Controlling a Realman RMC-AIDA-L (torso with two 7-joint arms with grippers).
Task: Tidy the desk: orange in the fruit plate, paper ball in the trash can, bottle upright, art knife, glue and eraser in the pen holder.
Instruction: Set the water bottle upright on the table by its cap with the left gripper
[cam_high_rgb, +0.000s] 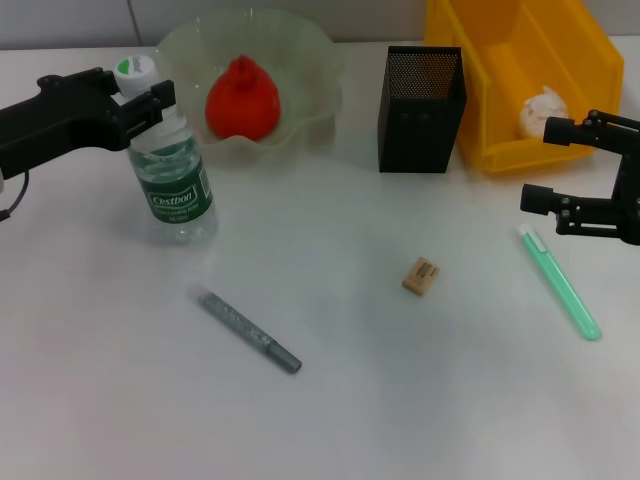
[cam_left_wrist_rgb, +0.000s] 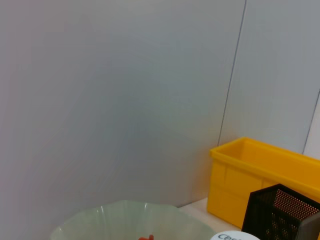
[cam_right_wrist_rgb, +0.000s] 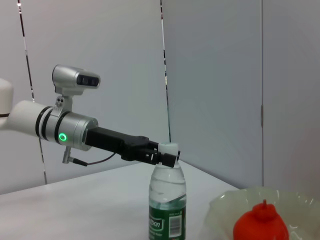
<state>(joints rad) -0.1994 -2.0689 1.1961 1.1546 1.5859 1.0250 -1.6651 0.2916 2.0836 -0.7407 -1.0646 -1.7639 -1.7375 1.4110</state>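
Though the bottle stands upright, three small items lie loose on the worktop (cam_high_rgb: 400, 400).

Left gripper (cam_high_rgb: 150, 98): at the bottle (cam_high_rgb: 173, 185) neck, just under the cap; fingers clenched on it.
Right gripper (cam_high_rgb: 548, 165): hovering over the cap end of the green art knife (cam_high_rgb: 560, 283); fingers spread, grasping nothing.
Done: orange (cam_high_rgb: 241, 98) in the fruit plate (cam_high_rgb: 310, 60); paper ball (cam_high_rgb: 540, 112) in the trash can (cam_high_rgb: 500, 40).
Left to do: art knife, grey glue stick (cam_high_rgb: 250, 332) and eraser (cam_high_rgb: 421, 276) into the pen holder (cam_high_rgb: 421, 96).
Risk, bottle: a sideways pull on release would likely tip it, being tall and narrow-based.
Risk, art knife: thin and flat on the worktop, so fingers closing off-centre may skid it away or pinch only the tip.
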